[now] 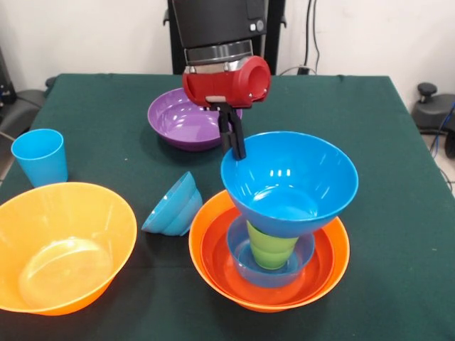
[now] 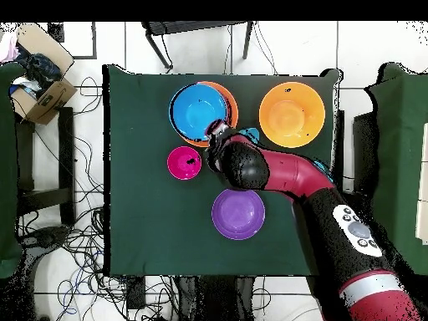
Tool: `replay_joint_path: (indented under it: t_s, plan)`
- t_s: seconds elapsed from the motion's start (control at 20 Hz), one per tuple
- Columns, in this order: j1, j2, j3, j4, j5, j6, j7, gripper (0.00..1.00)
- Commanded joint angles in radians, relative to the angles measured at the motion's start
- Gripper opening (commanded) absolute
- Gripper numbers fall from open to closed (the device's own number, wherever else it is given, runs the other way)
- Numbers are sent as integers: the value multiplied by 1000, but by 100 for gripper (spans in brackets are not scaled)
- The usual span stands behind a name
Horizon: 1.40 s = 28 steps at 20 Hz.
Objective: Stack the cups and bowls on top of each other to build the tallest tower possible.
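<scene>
The tower [image 1: 274, 241] stood on the green-clothed worktop [image 1: 398, 142]: a big glossy orange plastic bowl [image 1: 213, 266] held a red-orange bowl [image 1: 327, 259], a small blue bowl [image 1: 238, 259] and an upright lime green tapered cup [image 1: 270, 249], and a large blue bowl [image 1: 288, 181] sat on that cup. The gripper [image 1: 233, 135] had its black fingers [image 1: 238, 142] closed on the large blue bowl's far rim. Around the tower lay a tipped blue bowl [image 1: 170, 206] just beside it, a second big orange bowl [image 1: 60, 245] and a light blue tumbler [image 1: 40, 156] farther off, a purple bowl [image 1: 185, 117] behind, and a small pink-red bowl [image 2: 184, 162].
</scene>
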Motion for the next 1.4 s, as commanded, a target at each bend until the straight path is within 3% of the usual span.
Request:
replay_joint_path:
  t_s: [0.05,0.95,1.4]
  plan:
    - [29,63,-4,6,-85,-63,-5,0]
    - [8,54,13,-12,-103,-70,-33,0]
    - [-33,19,50,0,-89,6,-54,0]
